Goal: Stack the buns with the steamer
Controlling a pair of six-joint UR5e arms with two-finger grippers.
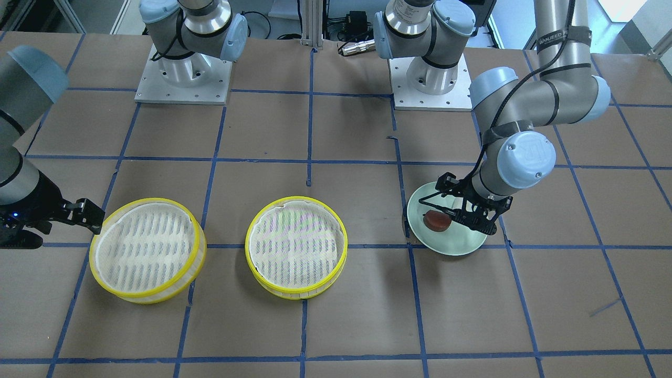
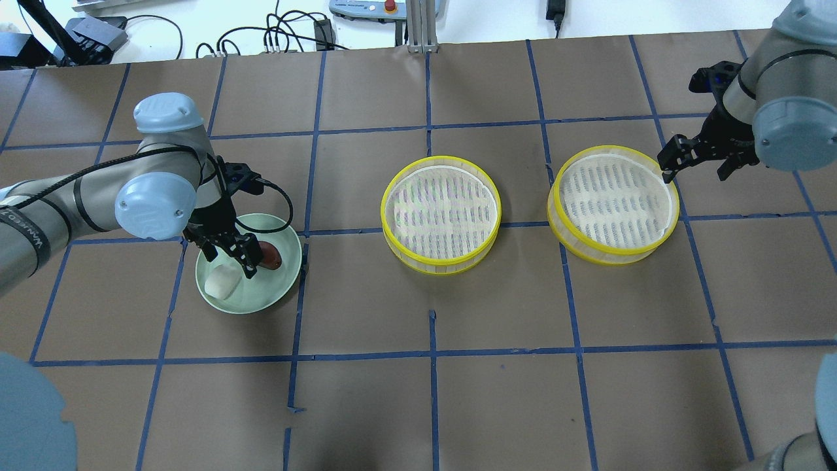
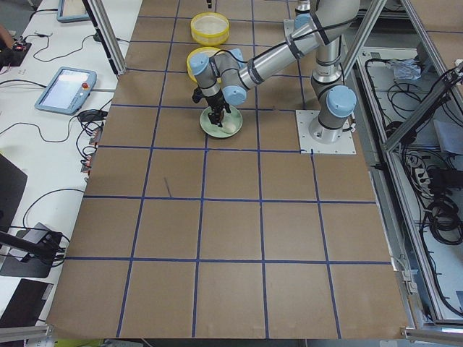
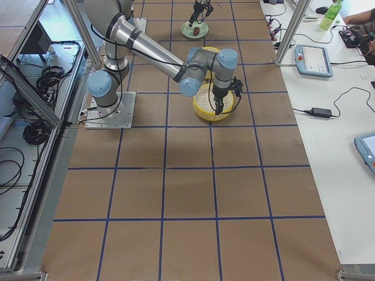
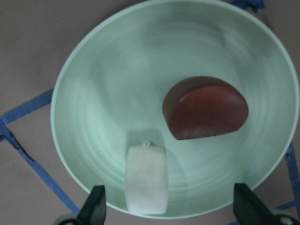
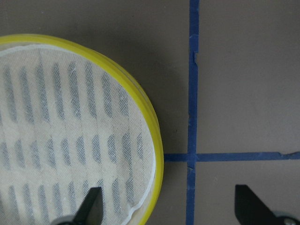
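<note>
A pale green plate [image 2: 261, 296] holds the two buns: a white stubby one [image 2: 221, 283] and a dark reddish-brown one [image 2: 269, 255]. My left gripper [image 2: 230, 256] hangs open just above the plate. In the left wrist view its fingertips [image 5: 96, 208] stand wide apart, with the white bun [image 5: 147, 178] and the brown bun [image 5: 206, 108] on the plate [image 5: 117, 70] below them. Two yellow-rimmed steamer trays, one in the middle [image 2: 441, 212] and one on the right [image 2: 613, 203], stand empty. My right gripper [image 2: 696, 171] is open and empty over the right steamer's outer edge [image 6: 70, 140].
The table is brown paper with a blue tape grid. The robot's two bases [image 1: 184, 73] stand at the near edge. Cables and a tablet lie beyond the table's far edge. The two steamers stand side by side, about a grid square from the plate.
</note>
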